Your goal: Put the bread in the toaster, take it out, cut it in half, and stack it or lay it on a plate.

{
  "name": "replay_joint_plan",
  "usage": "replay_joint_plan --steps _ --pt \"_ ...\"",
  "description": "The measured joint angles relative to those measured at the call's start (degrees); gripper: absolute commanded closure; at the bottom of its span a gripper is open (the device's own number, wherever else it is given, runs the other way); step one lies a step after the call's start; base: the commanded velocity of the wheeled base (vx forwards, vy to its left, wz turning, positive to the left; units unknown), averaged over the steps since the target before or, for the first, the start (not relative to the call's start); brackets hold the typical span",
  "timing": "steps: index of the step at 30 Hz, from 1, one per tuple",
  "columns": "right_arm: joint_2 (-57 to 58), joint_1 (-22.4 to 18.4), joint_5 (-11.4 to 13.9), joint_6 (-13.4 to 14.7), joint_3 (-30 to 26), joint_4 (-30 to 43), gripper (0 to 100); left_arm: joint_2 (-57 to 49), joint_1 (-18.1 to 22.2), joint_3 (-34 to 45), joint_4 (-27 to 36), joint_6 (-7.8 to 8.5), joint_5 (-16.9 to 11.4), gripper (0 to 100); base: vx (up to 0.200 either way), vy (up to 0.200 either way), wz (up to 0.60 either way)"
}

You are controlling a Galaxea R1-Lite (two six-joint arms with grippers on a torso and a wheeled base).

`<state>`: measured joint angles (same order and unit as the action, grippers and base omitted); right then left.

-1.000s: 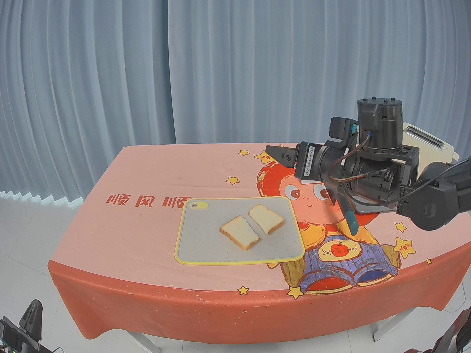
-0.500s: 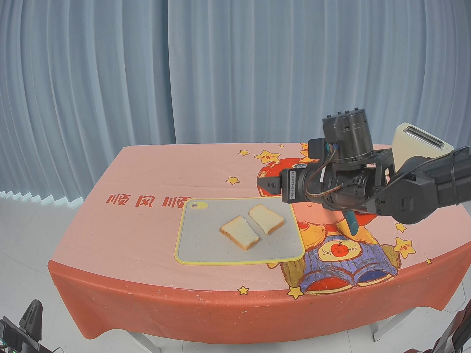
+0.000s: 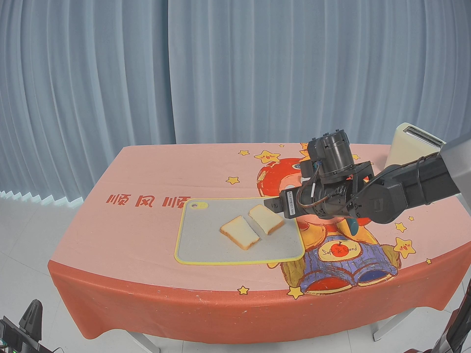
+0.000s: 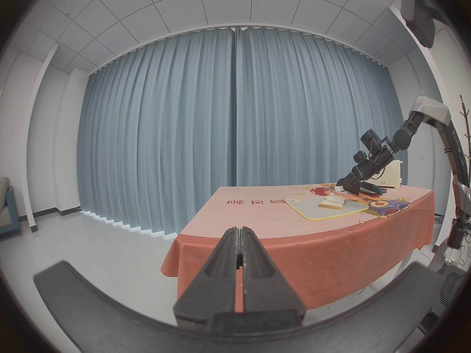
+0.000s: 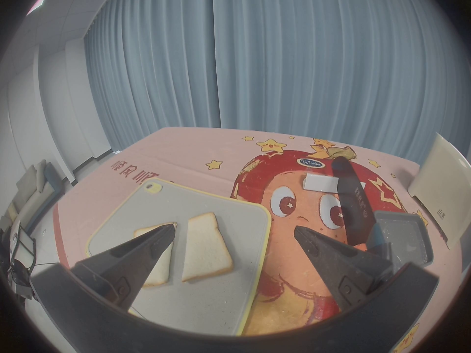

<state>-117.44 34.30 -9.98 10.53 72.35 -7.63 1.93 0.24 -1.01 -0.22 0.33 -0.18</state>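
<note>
Two pieces of cut bread lie flat on the grey, yellow-rimmed cutting board (image 3: 196,243), side by side and not stacked, with a narrow gap between their cut edges. The nearer bread half (image 3: 240,232) sits about the middle of the board. The farther bread half (image 3: 266,219) lies toward the board's far right corner. Both show pale crumb inside a brown crust.

The right gripper (image 3: 269,205) hangs over that far right corner, its tips just beside the farther bread half. Its jaws are spread wide with nothing between them. In the right wrist view one finger (image 5: 132,258) shows in front of the nearer bread half and the other finger (image 5: 338,261) over the cloth past the board's right edge, with the farther bread half between them. Whether the tips touch the board cannot be told.

Near the board's right edge lies the knife (image 5: 354,199), with a dark blade and a teal handle (image 3: 352,225). Beyond the knife from the board sits a dark grey plate (image 5: 407,236), square and shallow, just beside the blade. The cream toaster (image 3: 412,145) stands well apart from the board, to its far right.

The left gripper (image 4: 239,231) is well apart from the board, low and off the table (image 4: 294,231), its jaws pressed together and empty.

Under the board is a salmon tablecloth (image 3: 147,231) printed with stars and a cartoon figure. A blue-grey curtain (image 3: 221,50) hangs behind.
</note>
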Motion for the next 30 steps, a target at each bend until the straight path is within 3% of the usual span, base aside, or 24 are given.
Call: replay_joint_plan --steps 30 --pt "-5.84 -2.12 -0.38 -1.39 0.48 -0.17 0 0.0 0.0 0.0 -0.02 0.02 0.0 100 0.0 0.0 0.0"
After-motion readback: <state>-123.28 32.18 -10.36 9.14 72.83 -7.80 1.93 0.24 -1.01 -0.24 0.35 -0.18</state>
